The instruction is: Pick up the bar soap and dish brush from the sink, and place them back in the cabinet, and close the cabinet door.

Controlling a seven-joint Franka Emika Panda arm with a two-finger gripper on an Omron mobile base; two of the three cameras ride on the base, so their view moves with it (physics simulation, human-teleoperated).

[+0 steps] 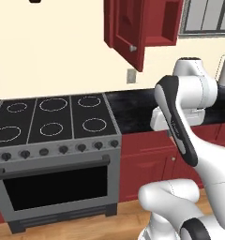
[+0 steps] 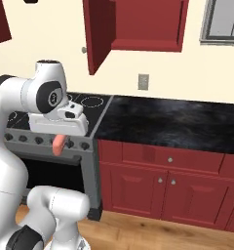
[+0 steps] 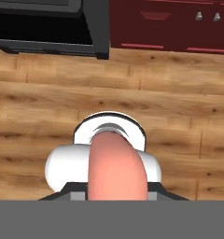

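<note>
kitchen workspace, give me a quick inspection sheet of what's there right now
surface: black stone counter, bare where seen but for a paper towel holder.
job's things: bar soap held in the gripper, hanging under the hand over the wood floor; cabinet open, cabinet door swung out.
clutter: nothing else seen.
grippers: gripper shut on the soap, pointing down in front of the stove.
cables: nothing seen.
surroundings: wall outlet, window, red base cabinets.

Cabinet door open over stove.
</note>
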